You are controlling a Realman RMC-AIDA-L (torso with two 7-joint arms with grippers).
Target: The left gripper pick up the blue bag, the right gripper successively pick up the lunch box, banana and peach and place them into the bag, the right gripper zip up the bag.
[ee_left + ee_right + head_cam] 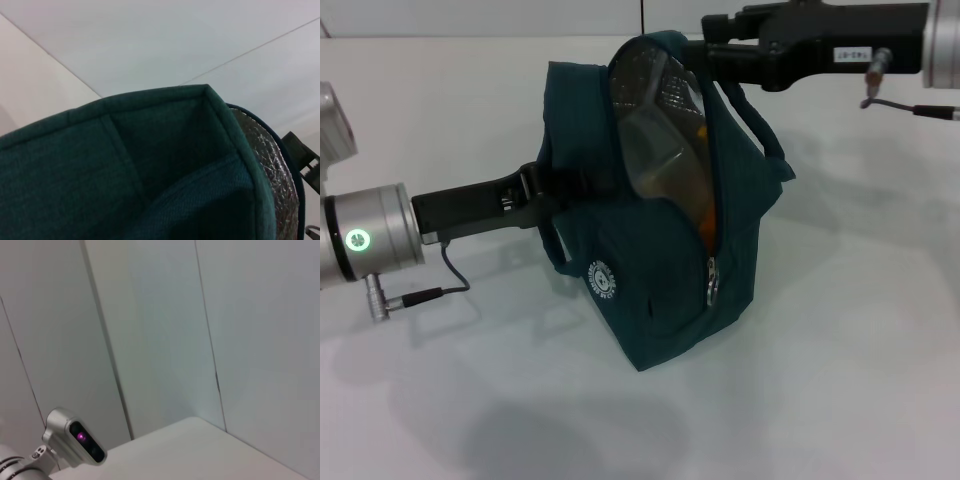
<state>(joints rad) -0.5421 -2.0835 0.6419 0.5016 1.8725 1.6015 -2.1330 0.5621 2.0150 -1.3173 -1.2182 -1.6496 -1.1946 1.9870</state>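
Observation:
The blue bag [660,290] stands on the white table [840,380], its top open and its foil lining showing. The lunch box [655,150] lies tilted inside it. An orange-yellow strip of the banana [704,208] shows beside the box, along the open zip. The peach is hidden. The ring zipper pull [712,282] hangs low on the bag's front. My left gripper [542,190] reaches in from the left and is shut on the bag at its side handle. My right gripper [705,55] is at the bag's top rim. The lower half of the left wrist view is filled with bag fabric [125,175].
The right wrist view shows only wall panels, the white table top and a silver camera head [75,442]. A cable [440,290] loops from my left arm to its gripper, above the table. White table surface lies in front of and to the right of the bag.

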